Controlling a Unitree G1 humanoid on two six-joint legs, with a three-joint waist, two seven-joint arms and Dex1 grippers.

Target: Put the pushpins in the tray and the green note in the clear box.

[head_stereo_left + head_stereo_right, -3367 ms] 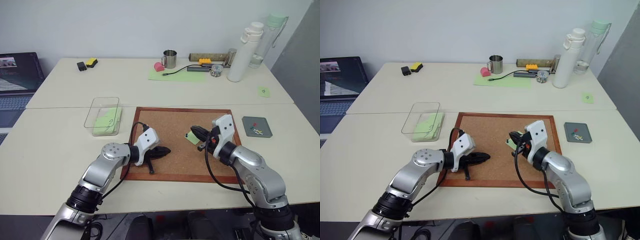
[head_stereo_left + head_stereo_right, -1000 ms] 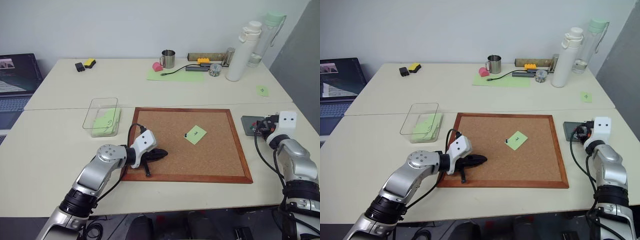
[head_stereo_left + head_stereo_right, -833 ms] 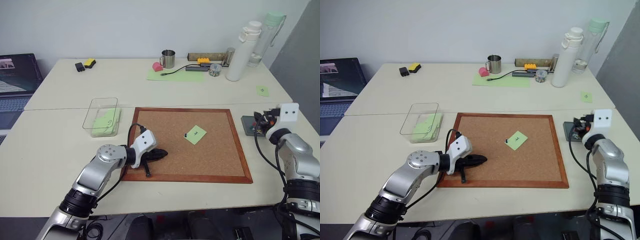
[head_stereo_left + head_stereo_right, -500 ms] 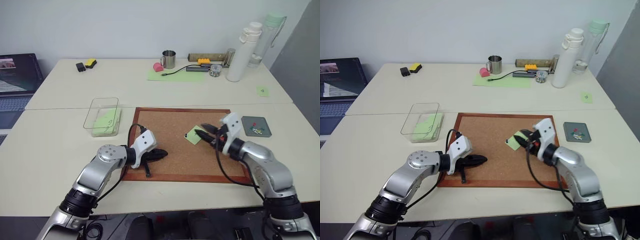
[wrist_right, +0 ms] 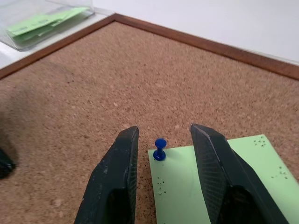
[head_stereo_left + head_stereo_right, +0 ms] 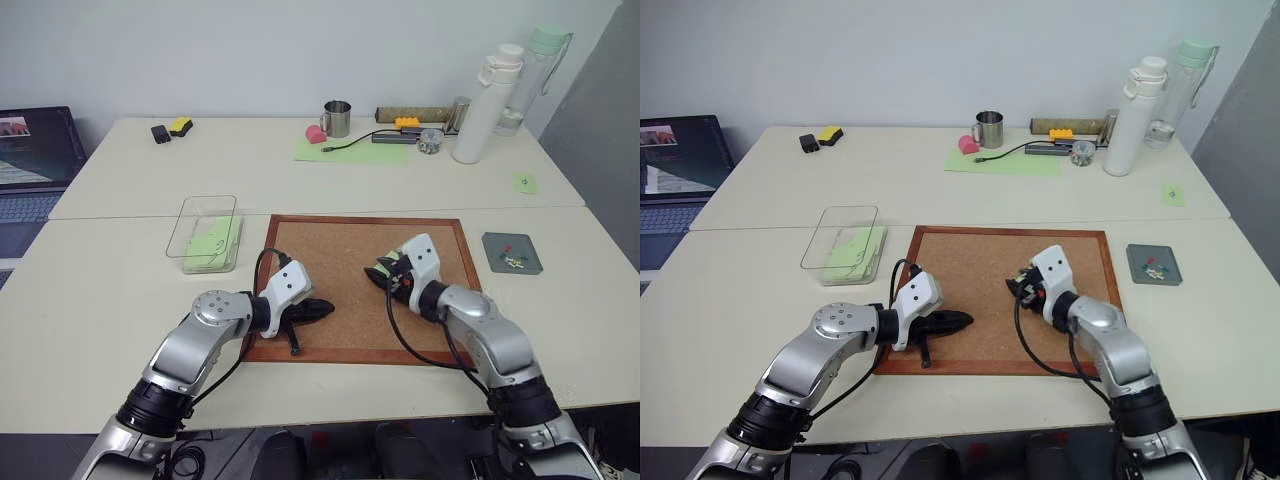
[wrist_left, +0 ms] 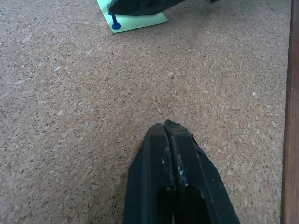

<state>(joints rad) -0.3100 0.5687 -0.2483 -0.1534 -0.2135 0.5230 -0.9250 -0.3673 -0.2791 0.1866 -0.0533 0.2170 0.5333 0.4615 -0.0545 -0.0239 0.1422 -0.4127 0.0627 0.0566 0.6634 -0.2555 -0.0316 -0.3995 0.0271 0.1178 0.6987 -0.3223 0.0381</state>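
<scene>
My right gripper (image 5: 161, 179) straddles, spread, the blue pushpin (image 5: 160, 148) apparently fastening the green note (image 5: 219, 182) to the corkboard (image 6: 330, 260), while my left gripper (image 7: 169, 140) rests pressed together.

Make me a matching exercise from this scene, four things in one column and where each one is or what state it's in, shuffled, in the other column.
Things:
1. blue pushpin
2. left gripper
3. clear box
4. tray

States or places:
A. on the table beside the cork board's right edge, pins inside
B. shut, over bare cork
C. stuck in a corner of the green note, between the right gripper's open fingers
D. holds green paper, left of the cork board

Pairs: 1-C, 2-B, 3-D, 4-A
</scene>
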